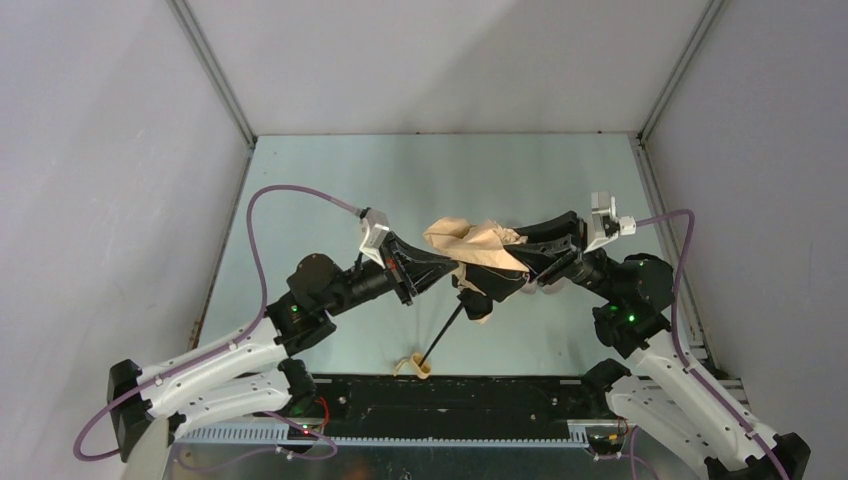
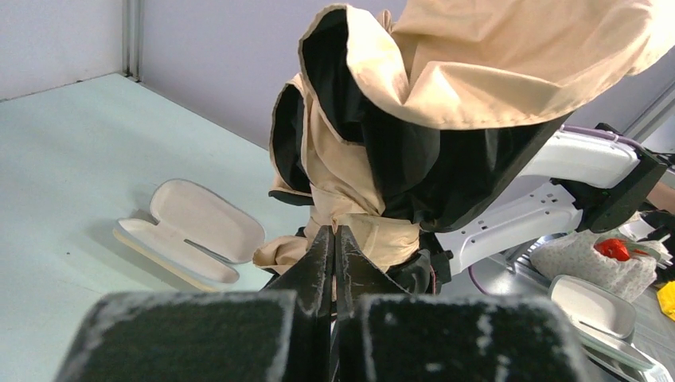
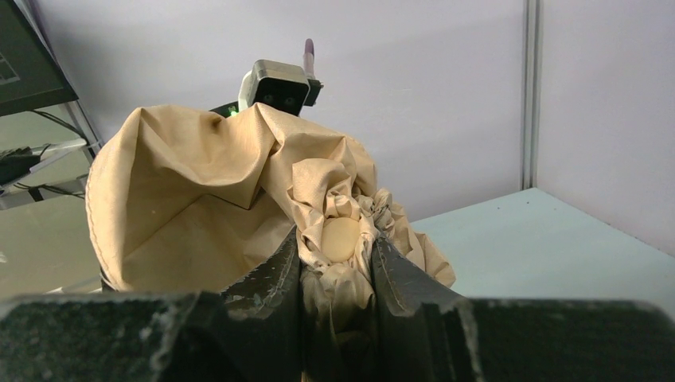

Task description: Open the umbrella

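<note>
The umbrella (image 1: 470, 243) hangs above the table between my two grippers, its tan fabric loose and bunched with the black lining showing. Its thin black shaft (image 1: 445, 335) slants down to the beige handle (image 1: 420, 368), which is by the table's near edge. My left gripper (image 1: 455, 272) reaches it from the left. In the left wrist view its jaws (image 2: 334, 231) are pressed together at a tan fabric band (image 2: 382, 239), with a thin sliver of beige between them. My right gripper (image 3: 334, 239) is shut on the gathered fabric around the round beige top cap (image 3: 341, 237).
An open white glasses case (image 2: 191, 231) lies on the pale green table (image 1: 330, 180) behind the umbrella. A second case (image 2: 593, 306) and a red item (image 2: 613, 248) lie off to the right by the arm bases. Grey walls (image 1: 440, 60) enclose the table.
</note>
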